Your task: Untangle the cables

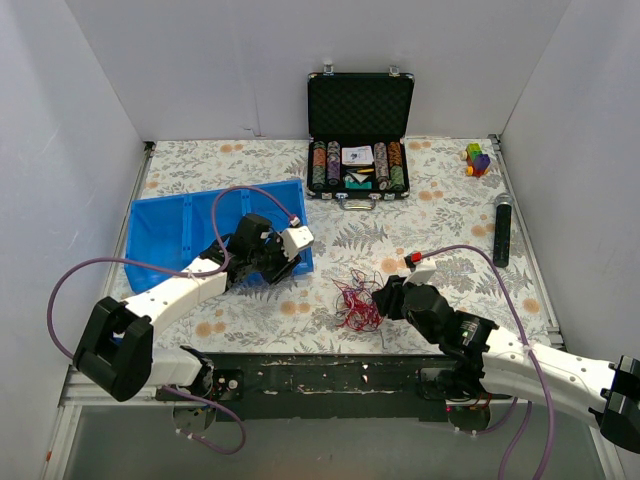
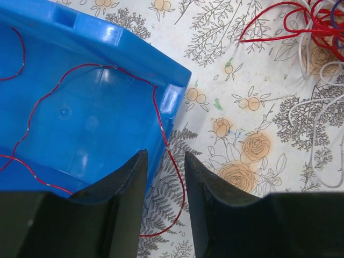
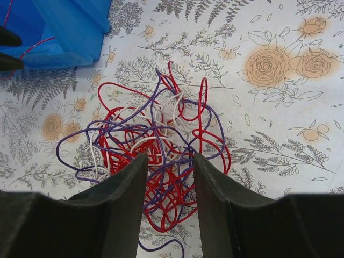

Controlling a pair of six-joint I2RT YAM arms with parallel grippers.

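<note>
Blue bin [image 2: 113, 37]: one red cable [image 2: 80, 66] inside, trailing over its corner.
Black case [image 1: 360, 105]: open, poker chips [image 1: 328, 166] racked.
Tangle of cables [image 3: 161, 134]: lying outside bin.
Left gripper [image 2: 164, 157]: released, astride red cable.
Right gripper [image 3: 169, 159]: released, astride tangle.

A loose tangle of cables [image 3: 161, 134], thin red, white and purple wires looped through one another, lies in a low heap on the counter [image 1: 440, 220], to the right of the blue tray [image 1: 165, 225] and clear of it. One red cable [image 2: 156, 102] lies apart from the heap. It snakes across the tray's floor, crosses the wall at the corner nearest the heap, and curls onto the counter just beside the tray.
</note>
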